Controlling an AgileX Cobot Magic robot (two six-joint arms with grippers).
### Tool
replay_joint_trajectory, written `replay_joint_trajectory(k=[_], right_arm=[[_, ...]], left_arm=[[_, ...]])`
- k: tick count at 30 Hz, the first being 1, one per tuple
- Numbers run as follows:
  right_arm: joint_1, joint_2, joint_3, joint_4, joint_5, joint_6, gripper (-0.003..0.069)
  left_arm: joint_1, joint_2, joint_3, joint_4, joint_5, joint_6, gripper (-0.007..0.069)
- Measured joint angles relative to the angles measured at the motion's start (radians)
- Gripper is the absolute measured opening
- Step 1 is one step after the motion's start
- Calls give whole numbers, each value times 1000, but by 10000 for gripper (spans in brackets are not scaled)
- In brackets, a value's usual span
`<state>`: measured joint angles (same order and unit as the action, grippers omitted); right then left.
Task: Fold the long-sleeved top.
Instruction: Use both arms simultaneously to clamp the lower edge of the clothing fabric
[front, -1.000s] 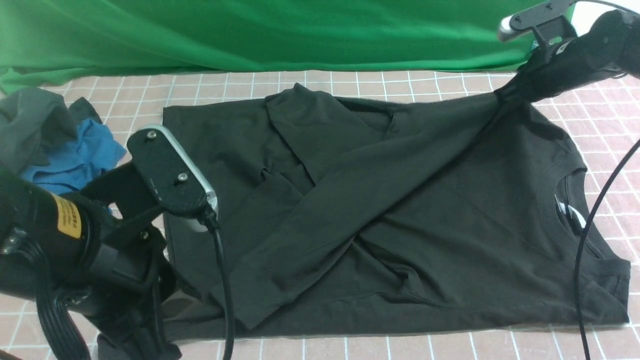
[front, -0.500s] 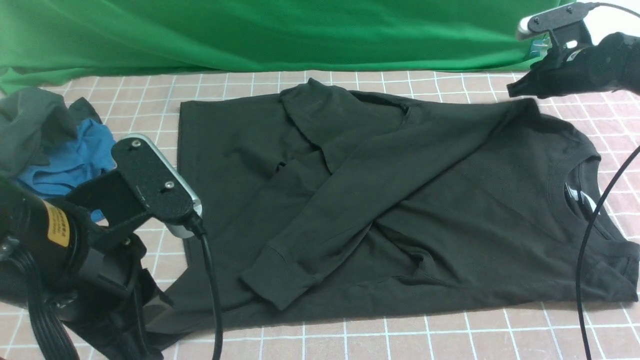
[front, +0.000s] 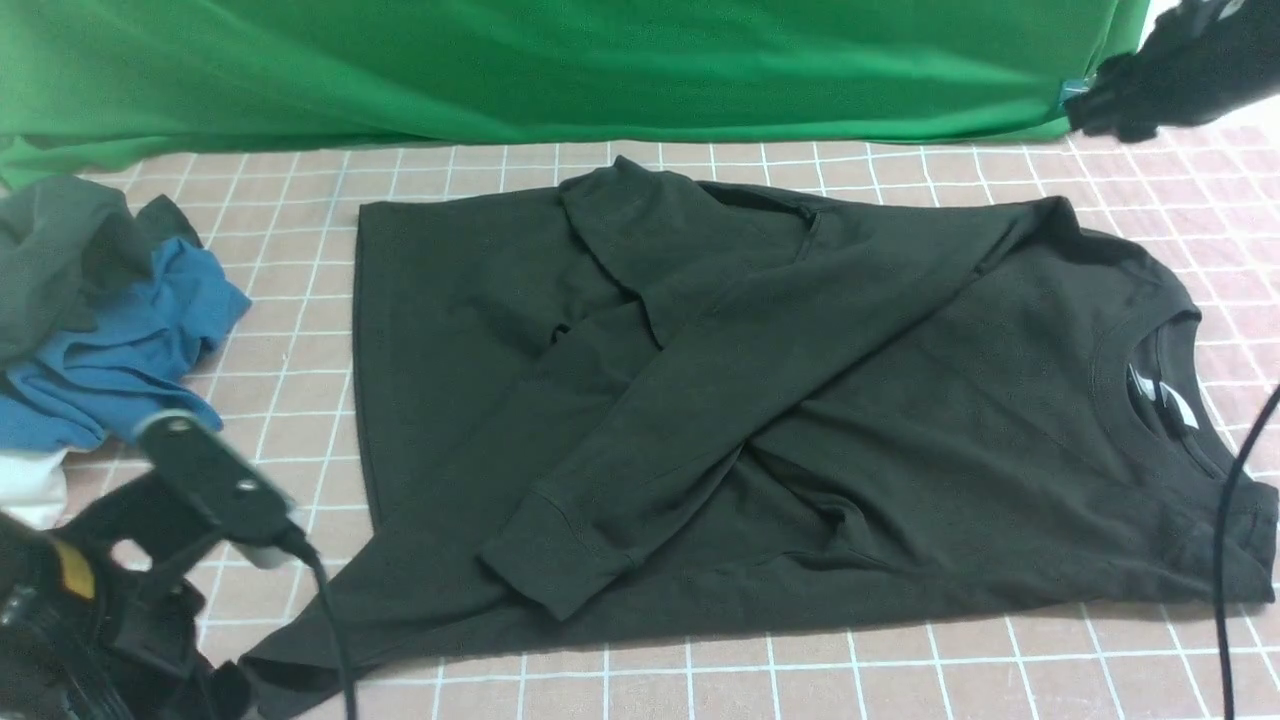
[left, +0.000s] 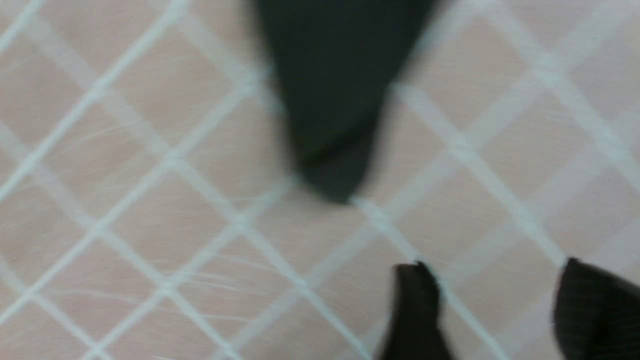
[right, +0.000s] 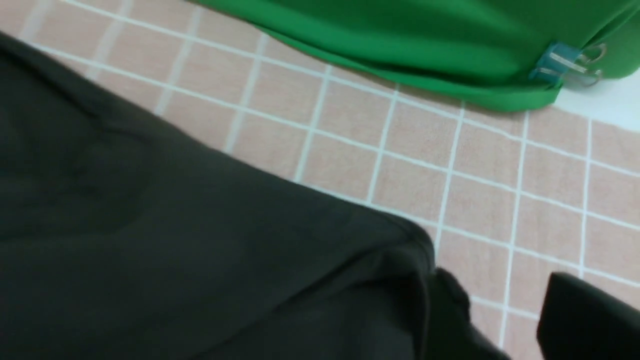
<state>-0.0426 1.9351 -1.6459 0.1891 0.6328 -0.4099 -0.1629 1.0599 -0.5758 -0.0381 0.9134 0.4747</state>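
While both arms hang back from it, the long-sleeved top (front: 800, 420) lies spread across the middle of the pink checked cloth (front: 980, 680), its round collar at three o'clock, its hem at nine, both sleeves crossed over the body. One cuff (front: 550, 560) rests at about seven o'clock of the garment. The left gripper (left: 492, 310) hovers over bare cloth at the front view's eight o'clock, jaws wide apart and empty, just short of a pointed corner of the top. The right gripper (right: 505, 320) sits at one o'clock beside the shoulder edge, jaws parted, gripping nothing. A blue garment (front: 120, 350) and a grey-green one (front: 60, 250) are heaped at nine o'clock, before the green backdrop (front: 560, 70).
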Motion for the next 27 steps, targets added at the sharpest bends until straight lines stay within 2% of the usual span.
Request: replay_joint_trajectory(k=[2,3,4,6,10,15,20,25,26,27], right_arm=[[13,-65,53,5,-2,0,290],[16,-76,58,6,-3,0,290],[25,-112,91,9,-12,0,288],[42,-166,136,11,-35,0,288],[71,-250,196,13,-83,0,288],[125,-346,219,15,-98,0,288],[158,-396,220,18,-44,3,287],[174,-425,221,20,94,28,287],[175,-438,221,20,153,40,286],[175,-448,221,21,205,58,286]], left_arm=[[53,3,53,-31,-124,81,507],[59,3,61,-35,-134,92,510],[70,13,87,-64,-203,184,527],[75,36,116,-72,-283,247,528],[76,96,130,-34,-383,254,488],[76,243,131,30,-481,250,381],[76,322,121,-24,-512,251,321],[77,336,87,-75,-460,253,158],[75,331,62,-84,-401,253,88],[70,313,40,-84,-339,250,48]])
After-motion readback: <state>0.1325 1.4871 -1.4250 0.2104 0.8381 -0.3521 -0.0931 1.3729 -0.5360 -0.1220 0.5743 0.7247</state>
